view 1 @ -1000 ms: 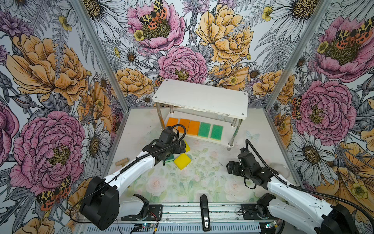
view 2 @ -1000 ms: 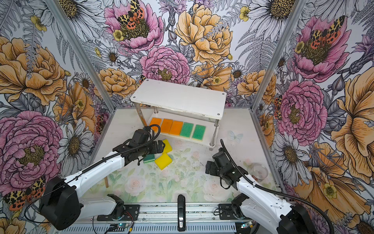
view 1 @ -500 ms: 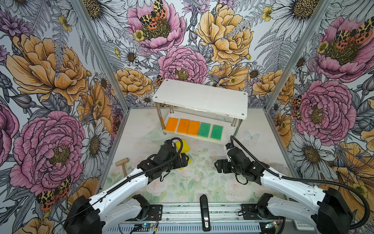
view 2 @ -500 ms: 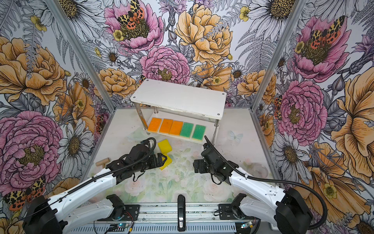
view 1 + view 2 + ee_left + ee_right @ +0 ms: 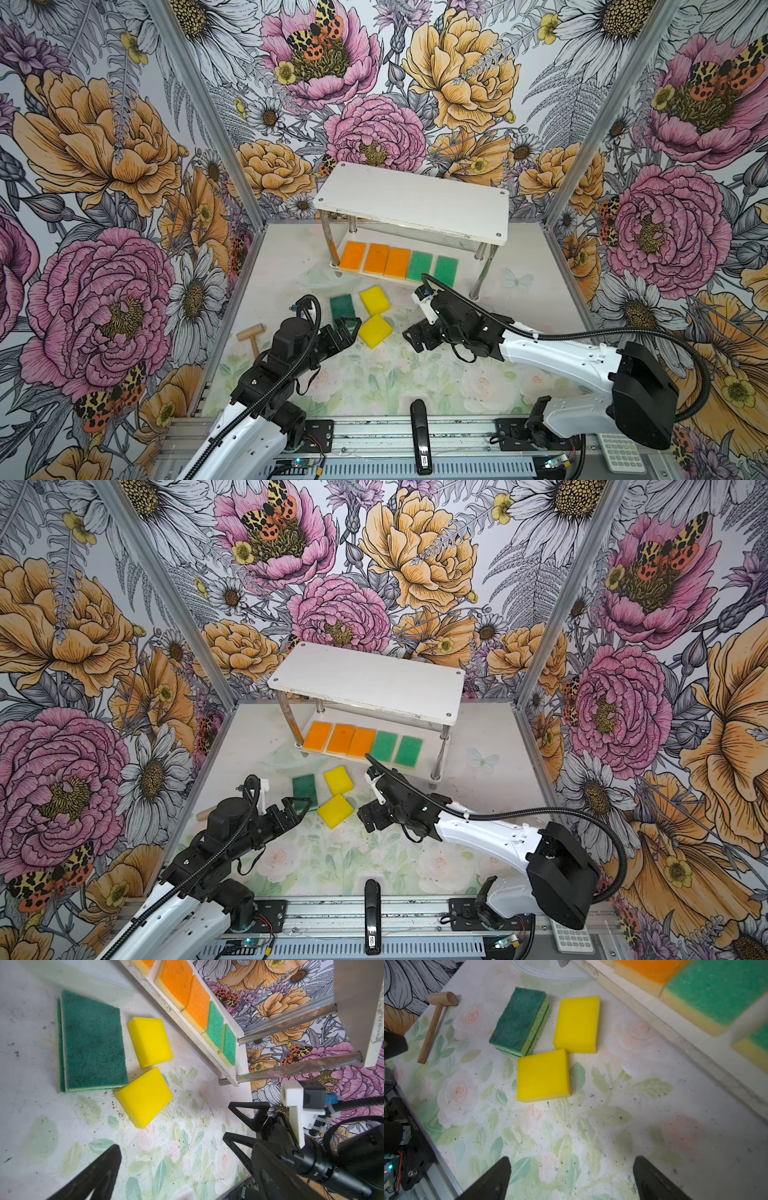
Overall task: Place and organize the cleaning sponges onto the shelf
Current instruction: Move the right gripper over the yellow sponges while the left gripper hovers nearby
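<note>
The shelf [image 5: 411, 199] stands at the back; its lower board carries three orange sponges [image 5: 376, 259] and two light green ones [image 5: 432, 268] in a row. On the table in front lie two dark green sponges [image 5: 343, 306] stacked one on the other, and two yellow sponges [image 5: 375, 300] [image 5: 375, 330]. My left gripper [image 5: 347, 328] is open and empty, just left of the nearer yellow sponge [image 5: 143, 1096]. My right gripper [image 5: 415, 338] is open and empty, right of that yellow sponge [image 5: 543, 1075], which lies well ahead of its fingertips [image 5: 500, 1176].
A wooden mallet [image 5: 251, 334] lies by the left wall. A black bar [image 5: 419, 432] sits on the front rail, and a keypad [image 5: 619, 451] at the front right. The shelf's chrome posts [image 5: 482, 274] stand just behind the right arm.
The left arm has drawn back from the shelf toward the front, uncovering the dark green stack. The right gripper has swung left toward the yellow sponges and stayed open.
</note>
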